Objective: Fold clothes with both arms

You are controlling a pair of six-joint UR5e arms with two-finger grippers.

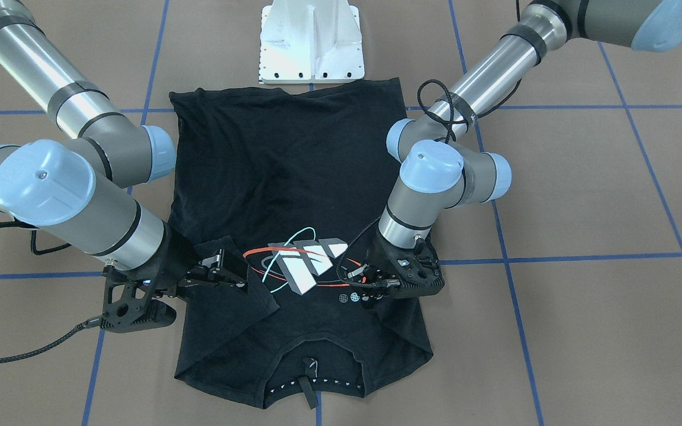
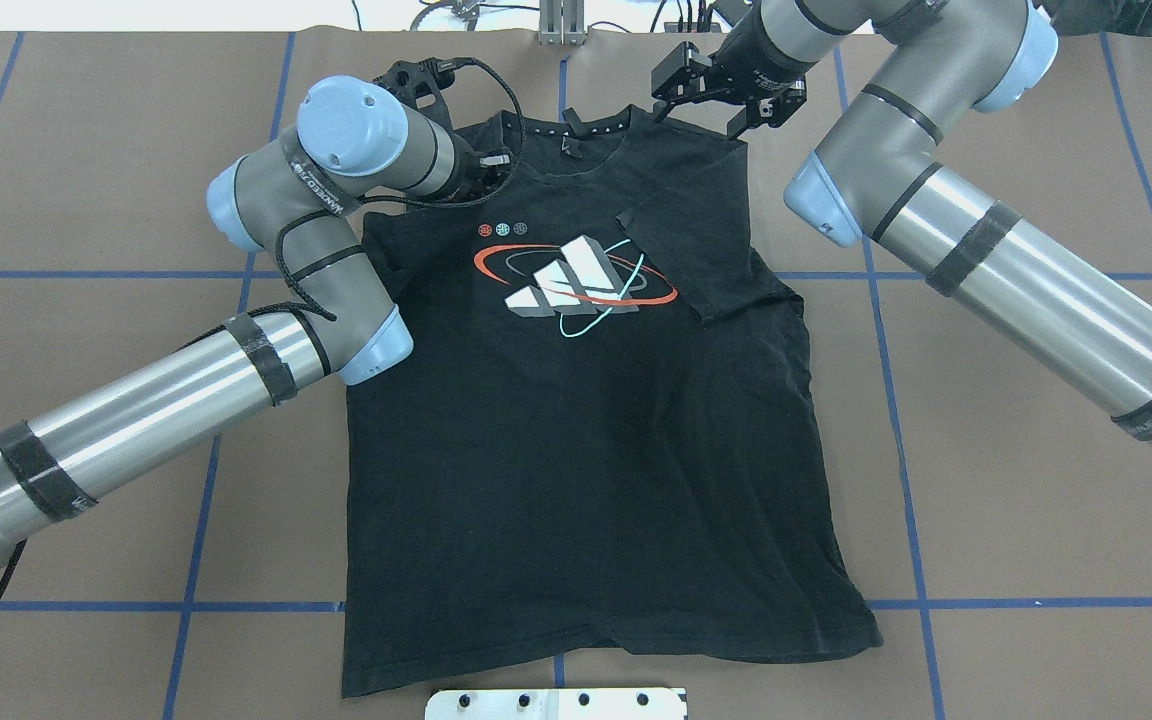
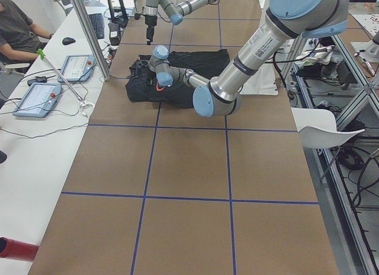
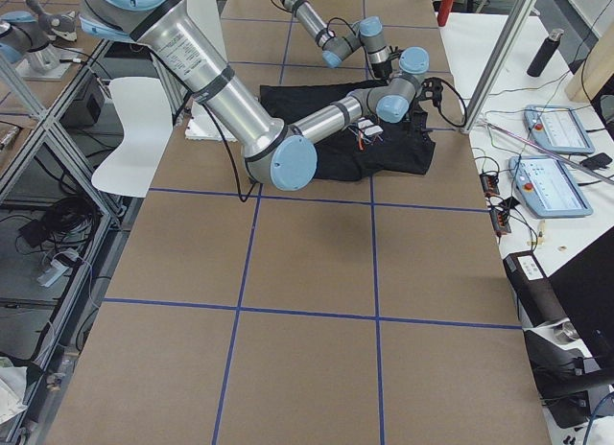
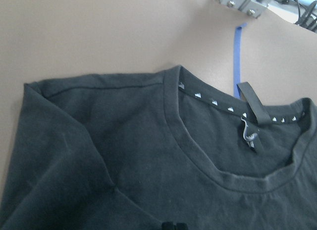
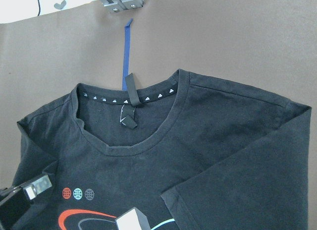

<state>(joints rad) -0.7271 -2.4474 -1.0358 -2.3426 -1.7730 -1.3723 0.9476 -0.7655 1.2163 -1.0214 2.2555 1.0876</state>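
The black T-shirt (image 1: 293,177) (image 2: 586,450) lies flat on the brown table, logo (image 2: 576,275) up and collar (image 6: 129,141) toward the far edge. Both sleeves are folded inward. One sleeve (image 2: 701,250) rests on the chest beside the logo. My right gripper (image 2: 708,98) (image 1: 228,273) hovers open over that shoulder with nothing in it; its fingertips (image 6: 29,188) show above the print. My left gripper (image 1: 362,287) (image 2: 491,170) sits low over the other shoulder, beside the logo. Its fingers are shut. The left wrist view shows only the collar and folded shoulder (image 5: 124,155).
The white bolted base block (image 1: 311,41) (image 2: 556,703) stands at the shirt's hem side. Blue tape lines (image 2: 896,400) grid the brown table. A side bench holds tablets (image 3: 35,97) with a seated person (image 3: 18,26) behind it. White chairs (image 3: 328,136) (image 4: 134,128) stand off the table.
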